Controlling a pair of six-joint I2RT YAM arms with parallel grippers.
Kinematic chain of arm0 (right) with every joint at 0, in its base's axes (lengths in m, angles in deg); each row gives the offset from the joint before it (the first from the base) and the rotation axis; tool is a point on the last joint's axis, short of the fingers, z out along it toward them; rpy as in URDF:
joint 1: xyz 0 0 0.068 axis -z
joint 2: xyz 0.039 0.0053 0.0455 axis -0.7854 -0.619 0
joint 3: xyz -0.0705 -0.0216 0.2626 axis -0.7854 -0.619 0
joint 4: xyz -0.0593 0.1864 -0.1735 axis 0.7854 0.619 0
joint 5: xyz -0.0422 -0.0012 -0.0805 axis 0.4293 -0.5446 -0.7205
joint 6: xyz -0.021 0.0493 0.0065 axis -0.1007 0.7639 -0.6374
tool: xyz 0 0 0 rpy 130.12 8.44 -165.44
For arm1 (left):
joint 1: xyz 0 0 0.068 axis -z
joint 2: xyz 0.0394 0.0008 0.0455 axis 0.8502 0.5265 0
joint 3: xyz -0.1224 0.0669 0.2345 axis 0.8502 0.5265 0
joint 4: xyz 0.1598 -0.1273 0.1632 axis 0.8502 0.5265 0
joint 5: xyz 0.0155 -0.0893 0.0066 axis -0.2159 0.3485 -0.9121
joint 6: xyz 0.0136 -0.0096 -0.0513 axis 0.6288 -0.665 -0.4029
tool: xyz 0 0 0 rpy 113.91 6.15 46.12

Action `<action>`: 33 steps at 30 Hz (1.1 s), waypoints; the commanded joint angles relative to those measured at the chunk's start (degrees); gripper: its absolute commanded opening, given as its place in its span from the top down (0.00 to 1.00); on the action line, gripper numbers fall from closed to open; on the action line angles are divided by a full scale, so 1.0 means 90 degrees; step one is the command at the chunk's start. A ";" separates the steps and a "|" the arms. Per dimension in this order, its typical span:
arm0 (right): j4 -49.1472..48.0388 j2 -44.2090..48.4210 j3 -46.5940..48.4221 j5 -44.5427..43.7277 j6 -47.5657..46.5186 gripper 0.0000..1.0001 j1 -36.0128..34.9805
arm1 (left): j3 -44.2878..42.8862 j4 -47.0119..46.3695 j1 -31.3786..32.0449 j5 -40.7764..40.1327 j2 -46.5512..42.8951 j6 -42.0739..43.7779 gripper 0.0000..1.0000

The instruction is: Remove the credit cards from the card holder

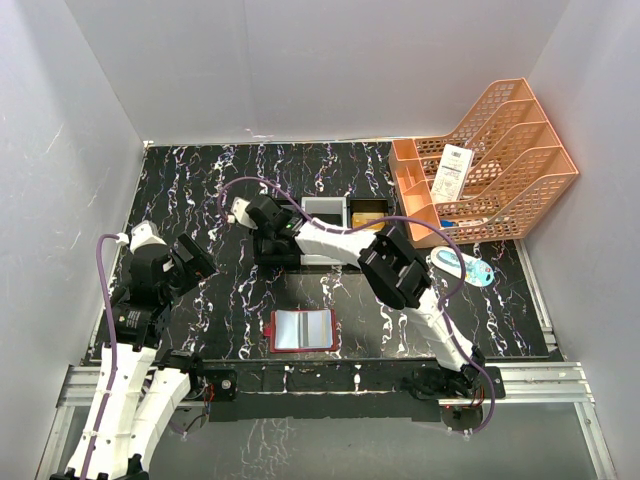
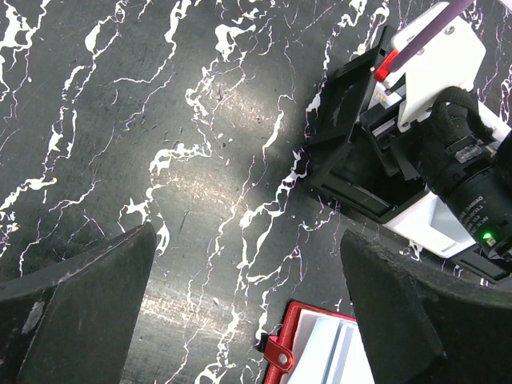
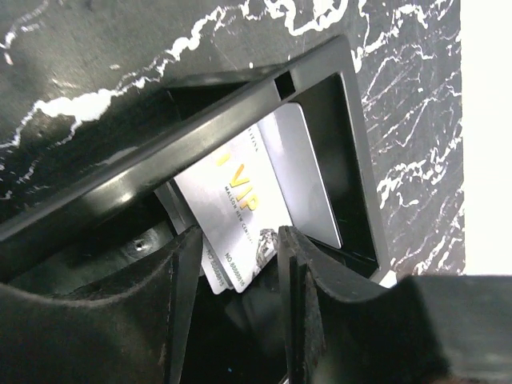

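Because the right arm's wrist lies over it from above, the black end compartment of the black-and-white three-compartment plastic tray [image 1: 325,200] is nearly hidden in the overhead view, and no card can be made out there. The right gripper [image 3: 240,240] is only a dark shape from that height. The small dark-red leather-like folding card holder [image 1: 273,332] lies opened flat on the black, white-veined marble tabletop [image 1: 200,180], near the arm bases and between the two arms. The left wrist camera cuts it off, catching only a red corner with the snap tab. Its two pale silvery-blue inner panels may be cards or pocket windows; I cannot tell which.

Only the right wrist view looks into the black compartment. There thin silvery plastic credit cards [image 3: 240,192] lie overlapped, the upper one lettered VIP in gold, with its near end showing in the gap between the parted fingers. Whether either pad touches it is unclear. Only the left wrist view shows the left gripper [image 2: 248,236] plainly, spread wide with bare tabletop between its fingers.

Counted: two arms, one card holder, one tray of three compartments, at least two cards in that tray, and one orange mesh file rack [image 1: 500,150] at the far right.
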 commanded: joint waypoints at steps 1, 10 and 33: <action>-0.0074 0.0381 0.0412 0.0477 0.0458 0.57 0.0024 | 0.0021 -0.0098 -0.0027 0.0057 0.0016 0.0104 0.01; -0.0291 0.1234 0.0198 0.0231 0.1149 0.51 0.0058 | 0.0029 -0.0120 -0.0030 0.0182 0.0057 0.0144 0.01; -0.1854 0.7373 -0.7742 0.3474 1.0769 0.37 0.0079 | 0.0897 -0.2635 0.0439 0.5933 0.1287 -0.1055 0.19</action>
